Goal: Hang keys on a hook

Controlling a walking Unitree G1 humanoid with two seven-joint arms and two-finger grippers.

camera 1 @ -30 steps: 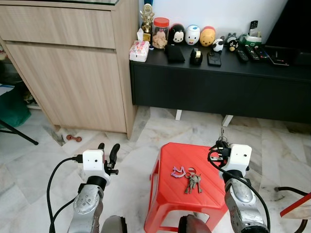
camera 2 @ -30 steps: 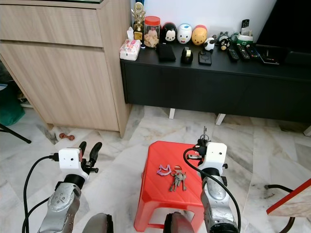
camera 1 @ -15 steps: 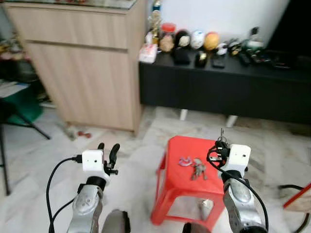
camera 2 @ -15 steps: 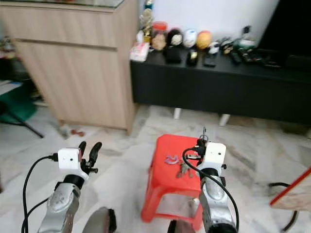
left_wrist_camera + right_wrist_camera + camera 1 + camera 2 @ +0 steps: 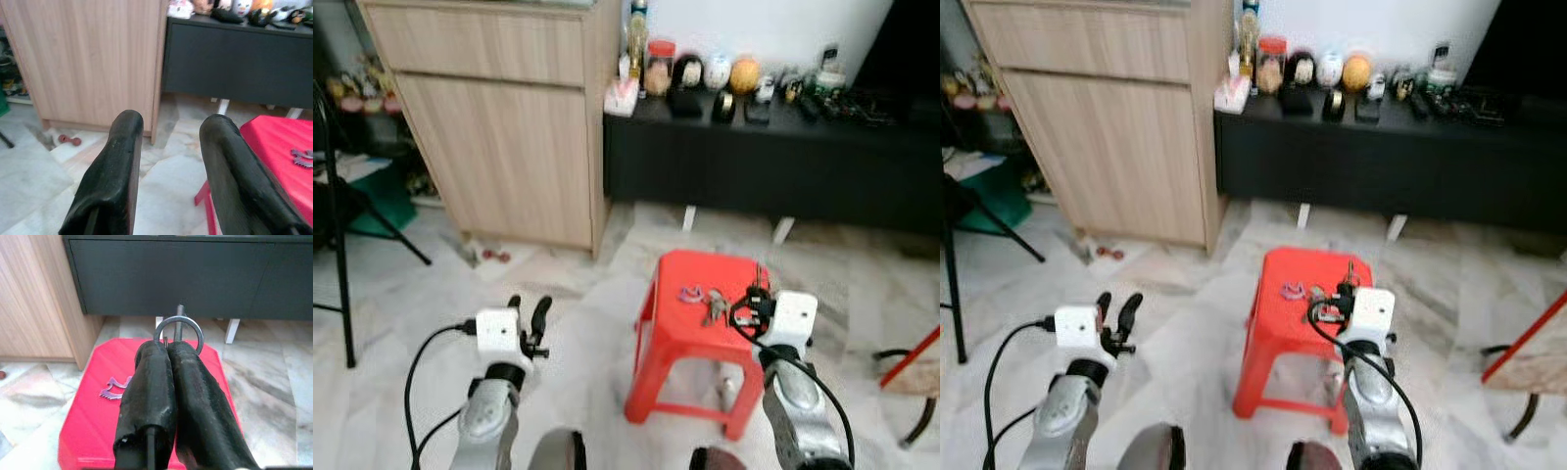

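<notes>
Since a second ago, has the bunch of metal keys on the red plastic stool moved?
No. The bunch of metal keys lies mid-top on the red plastic stool, beside the purple charm, as before; only the camera shifted.

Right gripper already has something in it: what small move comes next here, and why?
Probably reach the left gripper toward the keys. They lie loose on the red stool, the left gripper is open and empty beside it, and the right gripper is shut on a metal ring.
</notes>
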